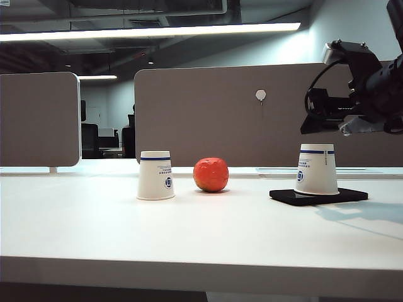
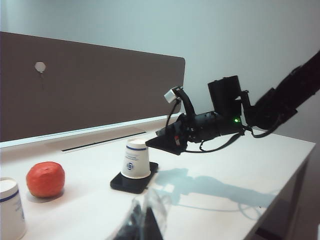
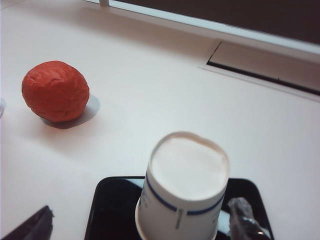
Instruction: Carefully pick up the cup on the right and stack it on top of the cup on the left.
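Observation:
The right cup [image 1: 317,168] is a white paper cup with a blue band, standing upside down on a black pad [image 1: 346,195]. The left cup [image 1: 155,175] looks the same and is also upside down, on the bare table. My right gripper [image 1: 313,123] hangs just above and in front of the right cup. In the right wrist view this gripper [image 3: 142,225] is open, its fingertips [image 3: 243,217] wide to either side of the right cup [image 3: 182,187] without touching it. My left gripper [image 2: 145,222] stays well above the table, off from both cups, its fingers together and holding nothing.
A red round fruit [image 1: 210,174] sits between the two cups. Grey partition panels [image 1: 214,113] stand along the table's back edge. From the left wrist the left cup [image 2: 10,207], the fruit [image 2: 45,179] and the pad [image 2: 131,181] all show.

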### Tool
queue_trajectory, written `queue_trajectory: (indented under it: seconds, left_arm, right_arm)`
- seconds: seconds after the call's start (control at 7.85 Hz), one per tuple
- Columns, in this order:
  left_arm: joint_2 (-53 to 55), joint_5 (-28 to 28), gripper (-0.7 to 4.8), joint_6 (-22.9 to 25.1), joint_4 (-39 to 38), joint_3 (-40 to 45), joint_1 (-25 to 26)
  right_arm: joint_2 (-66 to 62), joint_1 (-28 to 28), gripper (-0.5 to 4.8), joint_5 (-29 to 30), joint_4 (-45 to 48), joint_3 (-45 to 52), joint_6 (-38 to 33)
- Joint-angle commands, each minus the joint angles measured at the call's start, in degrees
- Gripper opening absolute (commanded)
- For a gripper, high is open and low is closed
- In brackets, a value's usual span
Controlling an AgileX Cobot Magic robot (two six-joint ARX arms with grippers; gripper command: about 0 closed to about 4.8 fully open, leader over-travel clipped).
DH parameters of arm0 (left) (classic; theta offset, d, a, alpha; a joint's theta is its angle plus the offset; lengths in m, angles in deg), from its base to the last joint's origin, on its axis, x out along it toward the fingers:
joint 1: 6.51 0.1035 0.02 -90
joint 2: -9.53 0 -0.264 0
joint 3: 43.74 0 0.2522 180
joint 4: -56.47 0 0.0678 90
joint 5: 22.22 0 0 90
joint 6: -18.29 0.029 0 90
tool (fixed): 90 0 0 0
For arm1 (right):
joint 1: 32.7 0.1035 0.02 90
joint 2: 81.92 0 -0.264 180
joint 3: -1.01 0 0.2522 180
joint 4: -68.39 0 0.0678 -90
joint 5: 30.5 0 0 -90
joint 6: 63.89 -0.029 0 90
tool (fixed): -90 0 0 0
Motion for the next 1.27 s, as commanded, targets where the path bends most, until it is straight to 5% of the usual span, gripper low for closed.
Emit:
queue_trajectory:
  seconds: [0.13, 1.27]
  left_arm:
    - [0.02, -0.77, -0.05, 0.02, 0.68, -0.15, -0.02]
    - [0.02, -0.79, -0.05, 0.04, 3.17, -0.15, -0.02]
  right_arm:
    - [-1.62, 0.00, 4.79, 0.04, 5.99, -0.31, 5.77]
    - [-11.67, -0.48, 4.79, -1.95, 21.57, -0.57, 0.77]
